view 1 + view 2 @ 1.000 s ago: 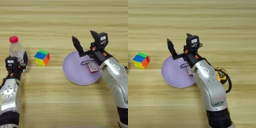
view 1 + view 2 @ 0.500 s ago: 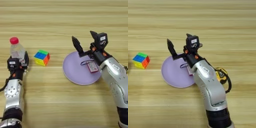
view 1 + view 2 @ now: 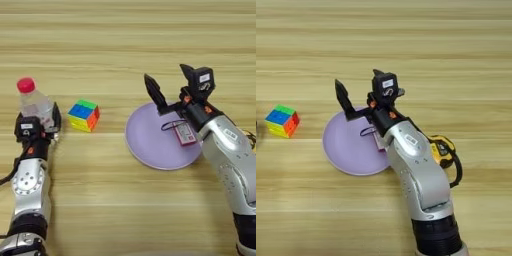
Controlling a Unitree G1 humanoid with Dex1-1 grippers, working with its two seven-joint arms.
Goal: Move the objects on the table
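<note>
A clear plastic bottle [image 3: 36, 104] with a red cap stands upright at the left of the table [image 3: 125, 40]. My left gripper [image 3: 40, 125] is opening around its lower part, hiding the base. The puzzle cube [image 3: 84, 115], blue and green on top with yellow and red sides, lies just right of the bottle, apart from it; it also shows in the right eye view as the cube [image 3: 282, 120]. My right gripper [image 3: 170, 84] stands open over the far edge of a lilac plate [image 3: 145, 145], nothing between its fingers.
A small pink tag-like item [image 3: 185, 134] lies on the plate under my right wrist. A yellow and black tape measure [image 3: 444, 151] sits beside the right forearm. Bare wood stretches across the far half of the table.
The left arm has drawn the bottle slightly nearer to me, its forearm swinging to stand straighter. The cube, the plate and the right arm have not moved.
</note>
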